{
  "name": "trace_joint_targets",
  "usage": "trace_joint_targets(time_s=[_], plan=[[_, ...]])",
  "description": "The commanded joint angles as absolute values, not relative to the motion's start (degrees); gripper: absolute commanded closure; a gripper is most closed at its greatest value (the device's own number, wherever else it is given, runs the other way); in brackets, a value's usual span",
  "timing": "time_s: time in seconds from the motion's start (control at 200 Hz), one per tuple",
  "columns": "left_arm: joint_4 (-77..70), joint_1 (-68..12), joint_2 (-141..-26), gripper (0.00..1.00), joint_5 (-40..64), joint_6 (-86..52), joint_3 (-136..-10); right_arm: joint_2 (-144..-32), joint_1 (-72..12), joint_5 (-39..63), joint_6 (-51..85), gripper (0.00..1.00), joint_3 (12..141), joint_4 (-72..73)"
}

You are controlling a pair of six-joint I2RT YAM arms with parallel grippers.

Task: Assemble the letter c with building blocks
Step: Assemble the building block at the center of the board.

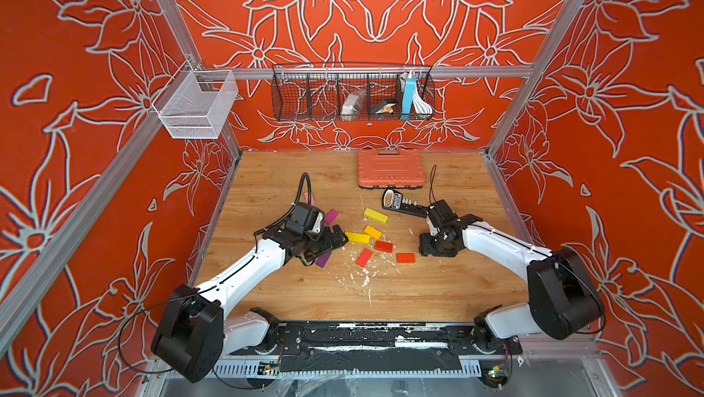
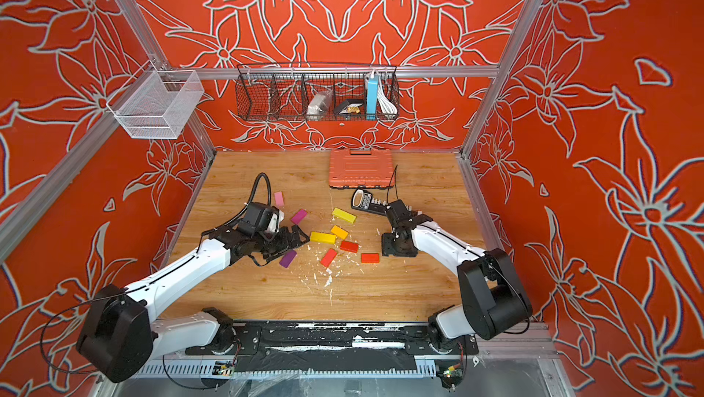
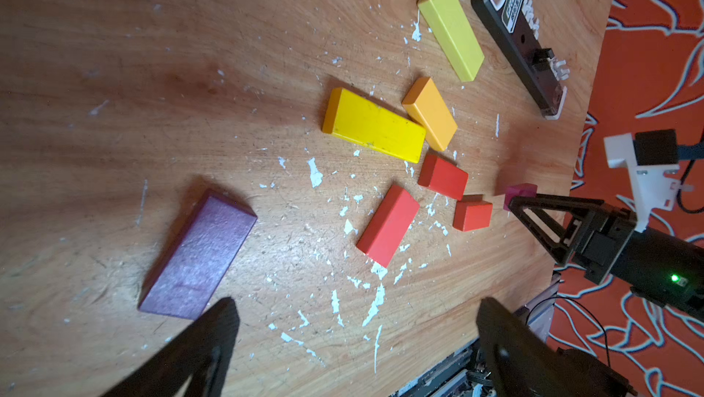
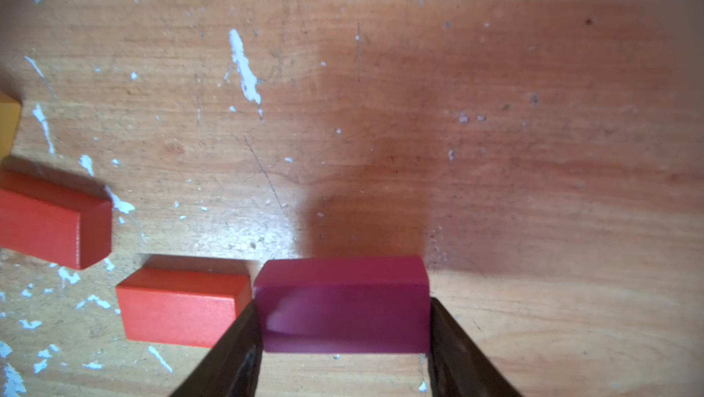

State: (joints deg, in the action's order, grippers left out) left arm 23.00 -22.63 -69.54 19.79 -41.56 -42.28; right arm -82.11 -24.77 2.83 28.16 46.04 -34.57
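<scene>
right gripper (image 4: 343, 305): fingers (image 4: 240, 338) partly closed on the short ends of a small flat magenta block (image 4: 343, 284), gripped. Can't tell if it's clear of the scuffed wooden tabletop (image 4: 533, 147). Just outside one finger an orange-red block (image 4: 179, 307) sits end-on, nearly touching the held one. Bare wood past the other finger and ahead of the tips.

left gripper (image 3: 358, 311): fingers spread wide, empty. purple block (image 3: 198, 258) just outside one finger.

Count in a top view: 2 yellow blocks (image 2: 322, 237), 1 orange block (image 2: 339, 231), 3 red blocks (image 2: 349, 246) including the orange-red, 1 purple, 1 pink block (image 2: 279, 198), 1 loose magenta block (image 2: 299, 216) plus the held one. Loose ones lie flat, scattered.
</scene>
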Motion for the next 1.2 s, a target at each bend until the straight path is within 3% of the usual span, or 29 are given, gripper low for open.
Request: trace_joint_targets(time_s=[0.0, 1.196], plan=[[22.68, -23.2, -69.7, 0.02, 20.22, -42.1, -42.94, -81.12, -25.04, 2.28, 29.57, 0.4, 44.79, -35.62], [22.85, -23.55, -69.52, 0.02, 19.88, -41.85, -42.63, -84.02, -29.61, 3.39, 32.32, 0.39, 43.27, -32.72]])
